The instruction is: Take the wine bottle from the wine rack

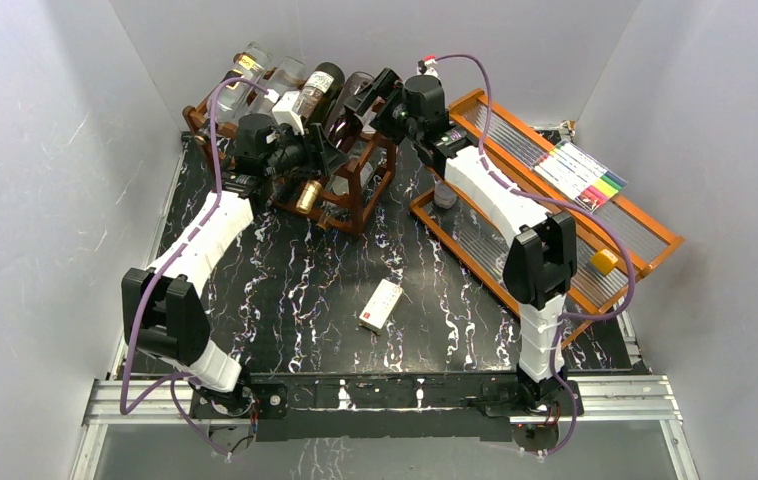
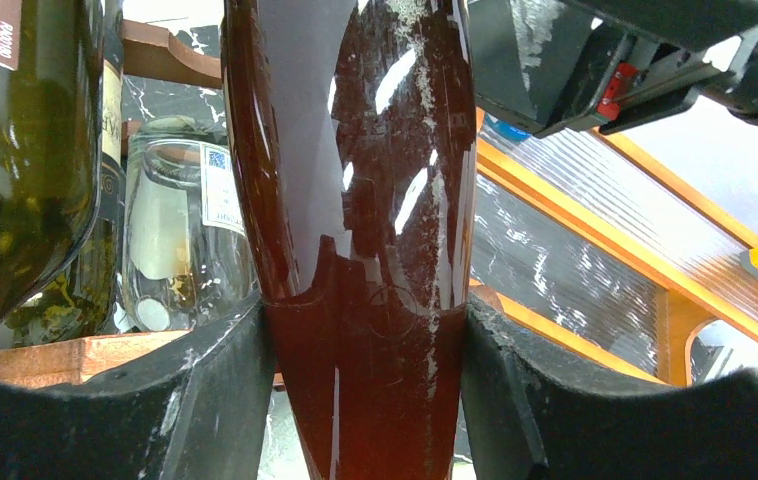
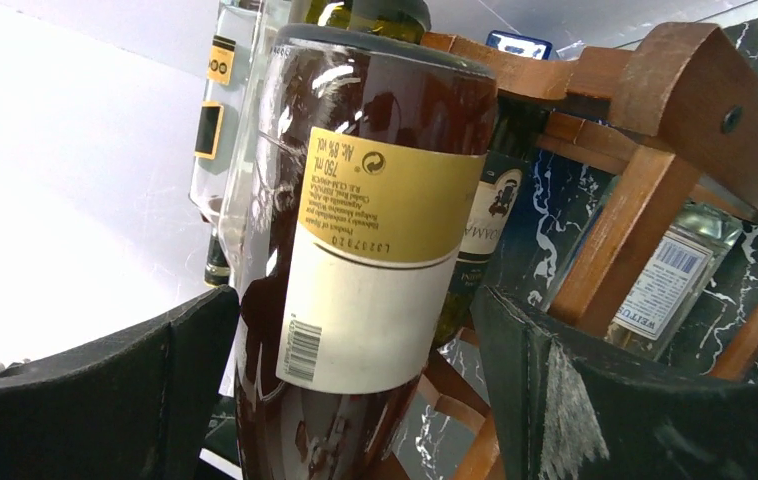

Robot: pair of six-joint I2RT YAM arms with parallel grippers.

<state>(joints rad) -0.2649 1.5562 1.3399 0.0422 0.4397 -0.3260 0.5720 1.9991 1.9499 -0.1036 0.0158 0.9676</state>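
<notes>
My left gripper (image 2: 365, 335) clamps dark-brown glass wine bottle (image 2: 355, 170); my right gripper (image 3: 355, 335) open, straddling its label (image 3: 375, 260). Close right, lift level, clearing reddish-brown wooden wine rack (image 3: 655, 110).

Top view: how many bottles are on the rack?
5. Rack top tier: two clear bottles, a dark white-labelled one and a brown bottle; lower down, a gold-capped one. The left arm may hide more.
</notes>
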